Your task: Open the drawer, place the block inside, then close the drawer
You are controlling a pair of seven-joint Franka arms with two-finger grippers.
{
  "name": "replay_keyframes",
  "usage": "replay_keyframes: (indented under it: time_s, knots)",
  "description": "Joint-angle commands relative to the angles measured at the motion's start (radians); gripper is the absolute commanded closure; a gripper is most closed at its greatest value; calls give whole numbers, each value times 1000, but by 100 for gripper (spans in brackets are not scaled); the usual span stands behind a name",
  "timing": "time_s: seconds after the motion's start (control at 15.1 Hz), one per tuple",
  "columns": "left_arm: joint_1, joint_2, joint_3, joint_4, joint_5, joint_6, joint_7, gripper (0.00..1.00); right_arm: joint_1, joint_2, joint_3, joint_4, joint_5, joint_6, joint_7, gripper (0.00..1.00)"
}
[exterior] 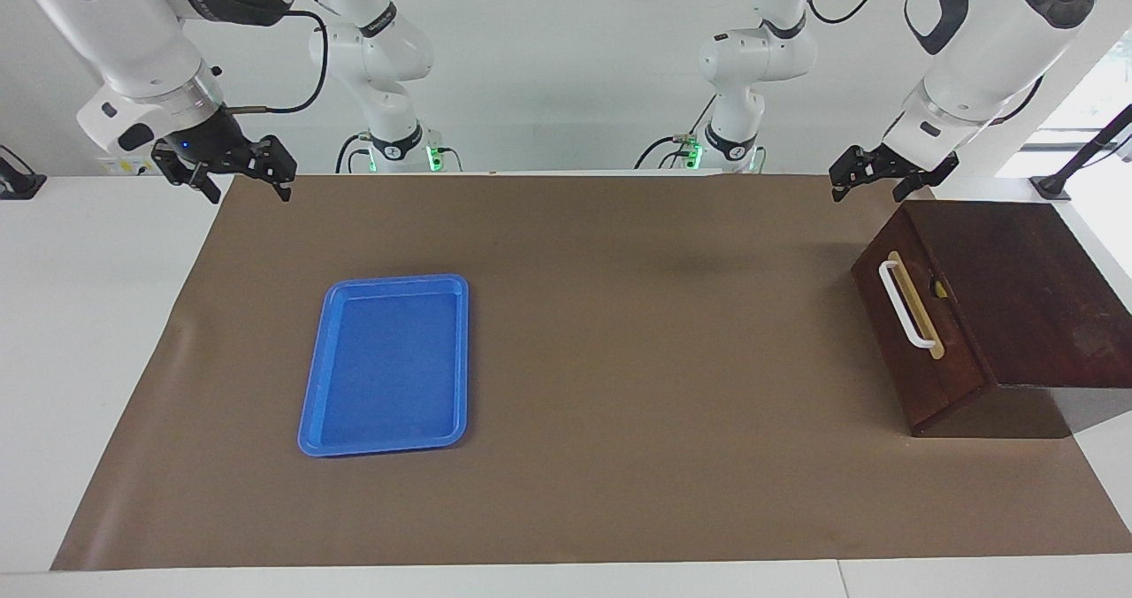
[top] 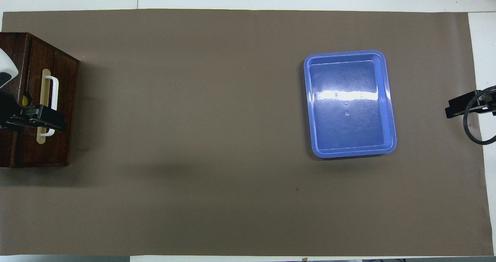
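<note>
The dark brown wooden box (exterior: 1017,288) stands at the left arm's end of the table. Its drawer (exterior: 884,341), with a white bar handle (exterior: 904,304) on a tan strip, is shut. A bit of the yellow block (exterior: 939,291) shows through the round hole at the top of the front, inside the drawer; it also shows in the overhead view (top: 26,99). My left gripper (exterior: 868,193) hangs open and empty in the air over the drawer's front (top: 64,80), and the overhead view shows the gripper (top: 54,120) over the handle (top: 54,95). My right gripper (exterior: 249,193) waits open and empty, raised over the mat's edge at the right arm's end.
A blue plastic tray (exterior: 329,386) lies empty on the brown mat (exterior: 619,359) toward the right arm's end; it also shows in the overhead view (top: 314,111). White table (exterior: 88,315) borders the mat.
</note>
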Motion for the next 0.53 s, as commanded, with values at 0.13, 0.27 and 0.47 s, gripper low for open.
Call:
replay_keyframes:
  time_s: [0.13,0.27,0.47]
  knots:
    - [-16,13,14,27,15,-18,12,0,-1,1,-3,0,5,4,2,0]
    - [-16,13,10,45,9,-22,11,0,-4,-2,-3,2,5,4,1,0]
    - [-14,13,14,51,3,-15,9,0,-4,-2,-3,-3,5,7,2,0]
